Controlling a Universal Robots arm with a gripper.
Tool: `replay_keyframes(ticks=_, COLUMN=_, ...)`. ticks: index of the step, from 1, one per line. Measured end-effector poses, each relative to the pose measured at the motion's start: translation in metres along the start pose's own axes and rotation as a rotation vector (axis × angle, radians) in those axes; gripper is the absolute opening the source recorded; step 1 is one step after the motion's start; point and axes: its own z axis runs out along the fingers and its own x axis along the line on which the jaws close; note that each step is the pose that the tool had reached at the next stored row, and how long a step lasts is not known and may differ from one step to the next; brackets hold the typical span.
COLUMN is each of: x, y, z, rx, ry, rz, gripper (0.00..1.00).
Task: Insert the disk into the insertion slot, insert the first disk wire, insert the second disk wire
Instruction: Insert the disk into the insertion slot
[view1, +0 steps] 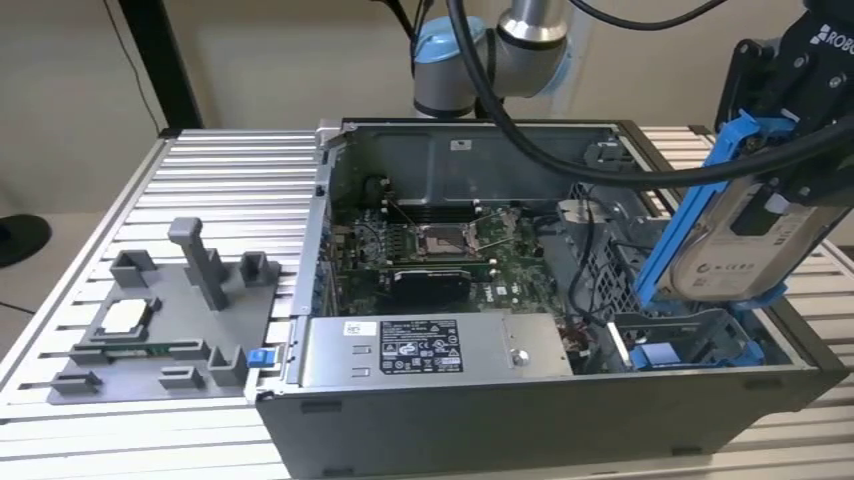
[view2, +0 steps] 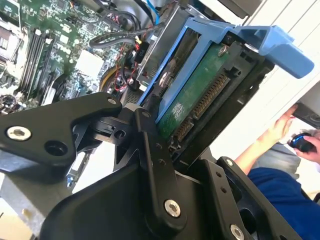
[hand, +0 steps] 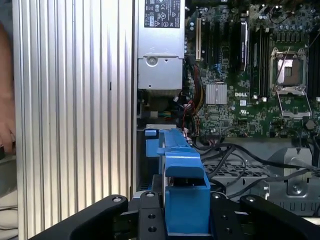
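My gripper (view1: 785, 170) is shut on the disk (view1: 741, 245), a silver drive with a white label clipped in a bright blue frame (view1: 681, 225). The disk hangs tilted, lower end down, over the front corner of the open computer case on the exterior view's right. Just below it lies the insertion slot (view1: 694, 335), a grey metal bay with blue rails. In the second wrist view the disk's green circuit board (view2: 192, 102) and its connector face the camera between black fingers (view2: 150, 150). In the first wrist view the blue frame (hand: 182, 190) sits between the jaws. Black cables (hand: 235, 150) lie loose beside the bay; which are the disk wires I cannot tell.
The grey labelled power-supply box (view1: 420, 350) lies along the case's front, the motherboard (view1: 441, 250) behind it. A grey fixture plate (view1: 160, 320) with upright posts rests on the ribbed table at the exterior view's left. A person's hand (view2: 295, 137) and blue sleeve (view2: 280, 190) are close by.
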Motion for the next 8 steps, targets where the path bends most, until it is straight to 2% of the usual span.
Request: replay_keyframes(ticks=8, x=0.0, y=-0.0001, z=0.0039, rx=-0.0066, ry=0.0001, rz=0.0, gripper=0.0)
